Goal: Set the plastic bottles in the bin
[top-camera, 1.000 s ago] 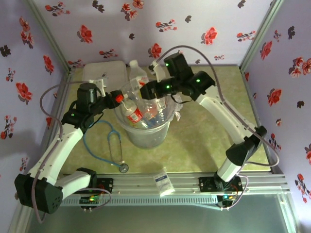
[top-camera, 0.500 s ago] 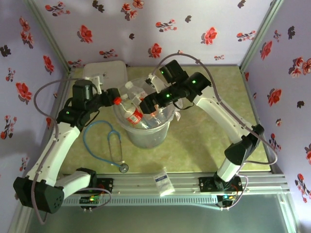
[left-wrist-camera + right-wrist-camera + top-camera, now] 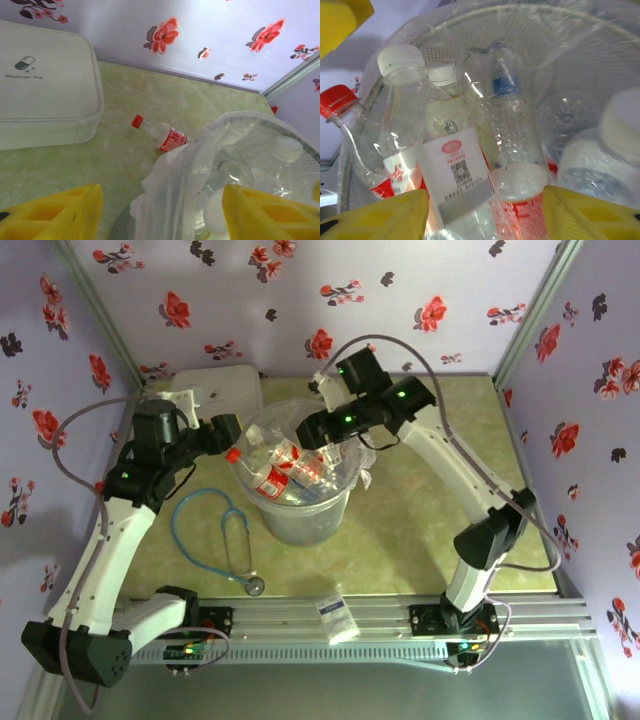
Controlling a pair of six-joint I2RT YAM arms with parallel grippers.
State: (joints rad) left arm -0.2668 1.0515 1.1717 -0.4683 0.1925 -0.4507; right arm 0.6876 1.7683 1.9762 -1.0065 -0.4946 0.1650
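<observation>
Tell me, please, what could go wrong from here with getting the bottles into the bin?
A red-capped bottle lies on the table beside the bin and could be missed. The loose bag liner sits between the fingers of the open left end effector and may snag. The leaning bottle, its cap at the rim, might slip out.

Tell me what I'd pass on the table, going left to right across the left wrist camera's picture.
white lidded box → red-capped bottle lying on its side → bin lined with a clear bag
</observation>
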